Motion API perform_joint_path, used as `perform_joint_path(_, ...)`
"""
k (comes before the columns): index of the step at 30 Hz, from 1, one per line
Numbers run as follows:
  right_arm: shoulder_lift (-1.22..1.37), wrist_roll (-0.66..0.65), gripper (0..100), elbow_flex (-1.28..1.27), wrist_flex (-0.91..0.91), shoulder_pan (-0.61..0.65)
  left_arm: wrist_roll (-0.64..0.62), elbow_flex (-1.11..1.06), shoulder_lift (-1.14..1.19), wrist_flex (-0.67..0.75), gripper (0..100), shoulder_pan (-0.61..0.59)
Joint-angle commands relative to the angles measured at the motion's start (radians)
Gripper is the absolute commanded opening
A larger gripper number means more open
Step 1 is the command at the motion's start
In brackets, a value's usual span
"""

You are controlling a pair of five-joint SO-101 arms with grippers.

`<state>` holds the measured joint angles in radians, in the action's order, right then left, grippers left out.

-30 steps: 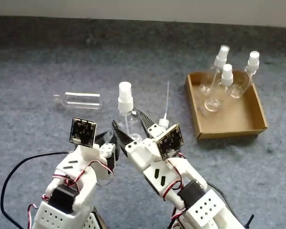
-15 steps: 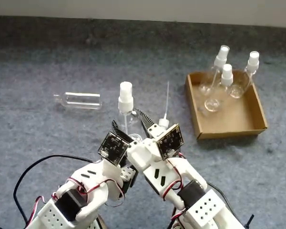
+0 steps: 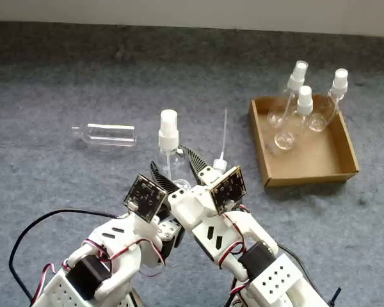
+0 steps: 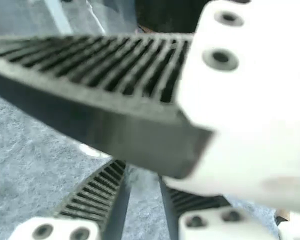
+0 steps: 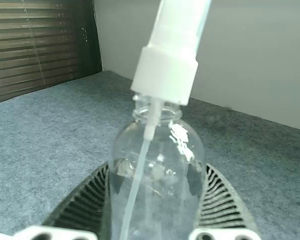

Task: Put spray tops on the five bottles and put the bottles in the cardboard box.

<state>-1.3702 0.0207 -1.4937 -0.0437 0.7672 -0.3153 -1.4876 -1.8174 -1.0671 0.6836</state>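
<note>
Clear plastic bottle without top (image 3: pixel 105 134): lying on its side on grey carpet (image 3: pixel 64 83), far left, well apart from the arms.
Left gripper (image 4: pixel 142 192): low, just beside right gripper; fingers slightly parted, carpet between them, nothing held.
Right gripper (image 3: pixel 176 169): black ribbed fingers clasping upright clear bottle (image 5: pixel 157 170) at its body.
White spray top (image 5: pixel 167 70): on that bottle's neck, tilted, tube inside.
Loose white spray top with long tube (image 3: pixel 220 164): on carpet just beside right gripper.
Shallow brown cardboard box (image 3: pixel 307 176): far right, three capped clear bottles (image 3: pixel 305 100) inside.
</note>
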Motion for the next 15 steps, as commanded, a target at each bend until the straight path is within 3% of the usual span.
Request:
perform_joint_path(1, -0.018, 0.006, 9.3, 0.058, 0.024, 0.012, -0.011, 0.056, -0.012, 0.006, 0, -0.122)
perform_joint_path(10, -0.018, 0.006, 9.3, 0.058, 0.024, 0.012, -0.008, -0.081, -0.012, 0.209, 0, -0.272)
perform_joint_path(15, -0.018, 0.006, 9.3, 0.058, 0.024, 0.005, -0.006, -0.093, -0.012, 0.227, 0, -0.285)
